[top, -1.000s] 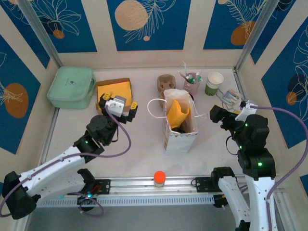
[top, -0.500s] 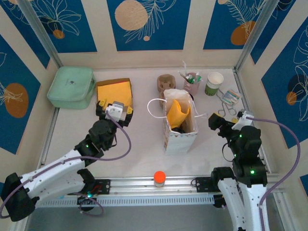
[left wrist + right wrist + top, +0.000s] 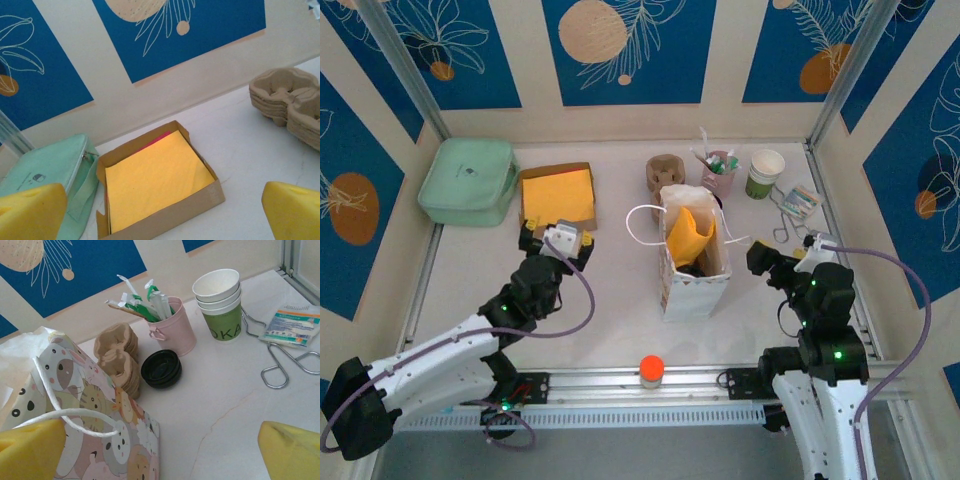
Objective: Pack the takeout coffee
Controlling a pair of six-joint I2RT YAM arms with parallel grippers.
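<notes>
Low inside the paper bag point(image 3: 692, 288) at mid-surface, a dark round shape sits beside a yellow napkin point(image 3: 688, 235). I take it for the black lid of the coffee cup point(image 3: 691, 266), though the bag wall hides its green side. The left jaws are spread wide over the surface point(image 3: 620, 330), just short of a box of yellow paper point(image 3: 155, 177). The right jaws are equally wide, near the bag's right side, and nothing sits between either pair. A loose black lid point(image 3: 161, 368) lies by the pink cup of sticks point(image 3: 172, 330); that is not the drink. The coffee cup is probably light but thin-walled, so a hard squeeze could buckle it or pop the lid. It looks best held on the side wall just under the rim, where paper is stiffest, and kept upright.
</notes>
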